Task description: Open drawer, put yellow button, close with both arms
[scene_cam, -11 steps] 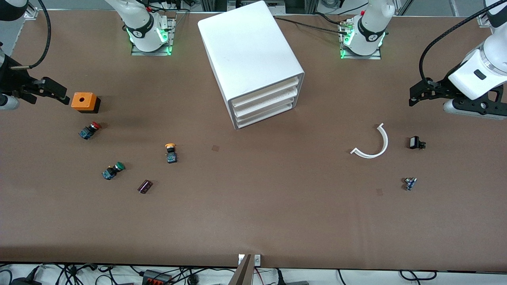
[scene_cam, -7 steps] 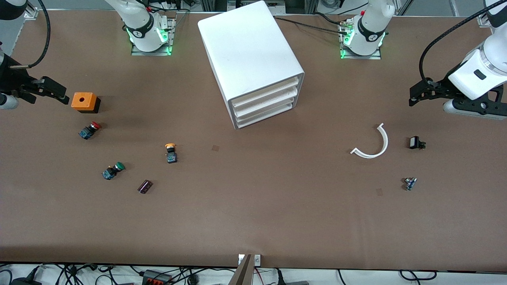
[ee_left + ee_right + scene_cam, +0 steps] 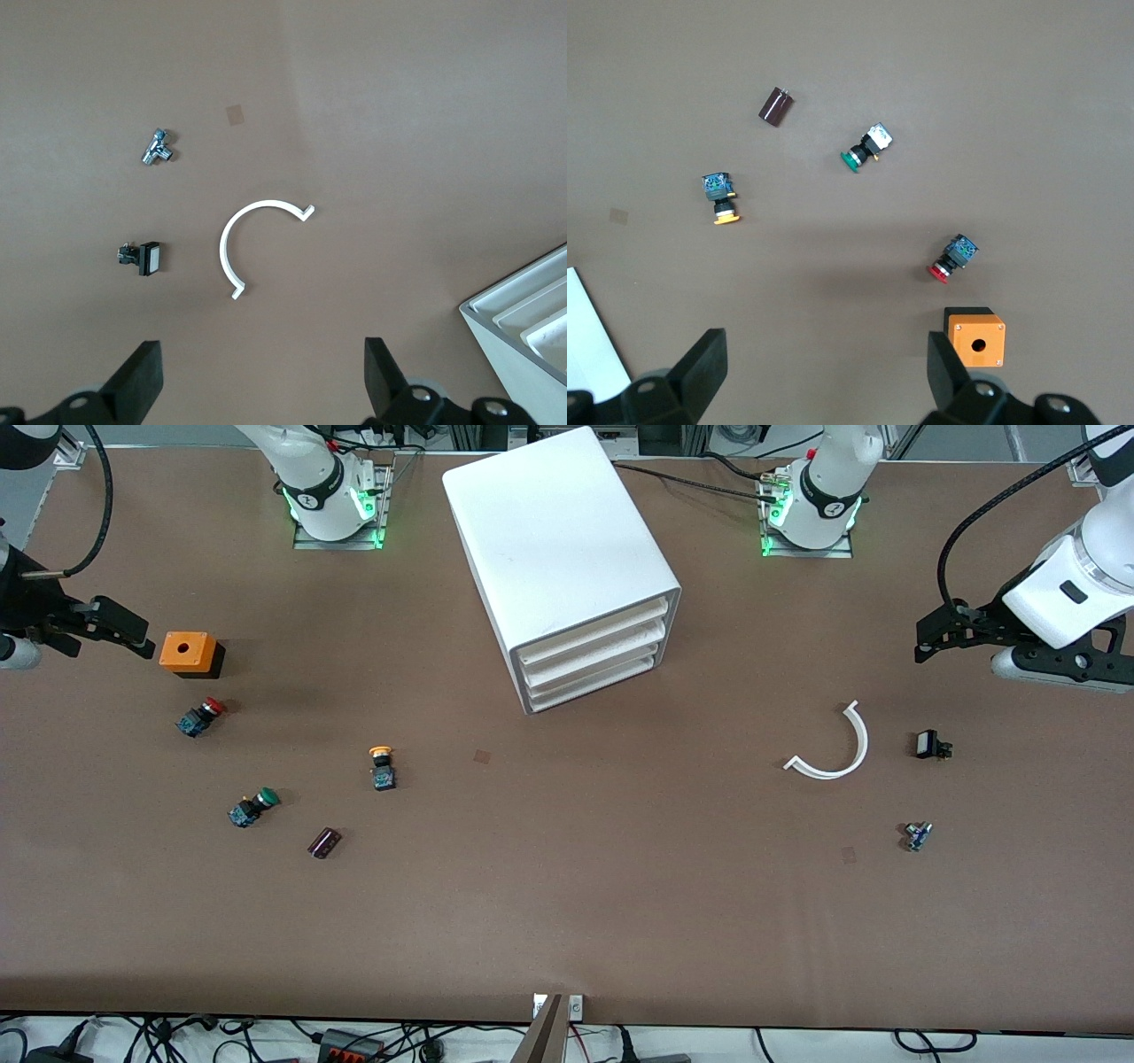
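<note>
- nothing has changed over the last moment: you can see every part on the brown table (image 3: 567, 886) lies where it lay, and neither arm has shifted. the task has not really begun.
- your left tool (image 3: 921, 642) hangs in the air at the left arm's end of the table, its two black fingers (image 3: 137, 385) spread wide with nothing between them. below it lie a white curved plastic strip (image 3: 252, 239), a small black switch with a white face (image 3: 142, 258) and a tiny metal fitting (image 3: 158, 147).
- your right tool (image 3: 142, 642) hangs at the right arm's end, fingers (image 3: 700, 367) likewise wide apart and empty, just beside an orange box with a round hole (image 3: 188, 653).
- the drawer, the uppermost white plastic tray (image 3: 592, 634) of three in the large white box-shaped cabinet (image 3: 554, 540), sits flush with the two below it: still closed. it is well apart from both tools, between them.
- the yellow button, a small push-switch with a yellow-orange cap and blue-black body (image 3: 382, 766), lies on the table well clear of the right tool, toward the cabinet from it, with a red-capped switch (image 3: 199, 716), a green-capped switch (image 3: 252, 807) and a small dark cylinder (image 3: 324, 842) scattered round that same end.
- as i judge it, opening the drawer comes first, since the button has nowhere to go until then; take care you pick the yellow cap, not the red or green.
</note>
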Action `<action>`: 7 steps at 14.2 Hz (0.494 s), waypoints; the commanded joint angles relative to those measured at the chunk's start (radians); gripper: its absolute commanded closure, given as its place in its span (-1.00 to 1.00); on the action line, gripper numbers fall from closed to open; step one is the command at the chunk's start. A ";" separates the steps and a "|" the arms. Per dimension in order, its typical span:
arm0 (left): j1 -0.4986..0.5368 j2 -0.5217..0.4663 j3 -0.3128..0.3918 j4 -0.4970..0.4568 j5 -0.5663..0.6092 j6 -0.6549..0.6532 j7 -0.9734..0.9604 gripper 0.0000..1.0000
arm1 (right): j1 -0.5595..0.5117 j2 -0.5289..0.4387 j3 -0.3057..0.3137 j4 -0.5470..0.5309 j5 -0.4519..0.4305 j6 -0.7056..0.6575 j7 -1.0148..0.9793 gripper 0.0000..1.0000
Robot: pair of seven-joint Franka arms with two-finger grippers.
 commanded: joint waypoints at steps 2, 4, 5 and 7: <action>0.001 -0.003 -0.004 0.010 0.009 -0.001 0.008 -1.00 | -0.006 -0.030 0.004 -0.028 -0.004 0.007 0.002 -1.00; 0.003 -0.003 -0.004 0.010 0.009 -0.002 0.008 -1.00 | -0.004 -0.028 0.004 -0.028 -0.004 0.009 0.002 -1.00; 0.001 -0.003 -0.004 0.010 0.009 -0.002 0.008 -1.00 | -0.004 -0.028 0.004 -0.028 -0.004 0.010 0.002 -1.00; 0.003 -0.003 -0.001 0.010 0.006 -0.004 0.006 -1.00 | -0.003 -0.028 0.004 -0.028 -0.004 0.012 0.002 -1.00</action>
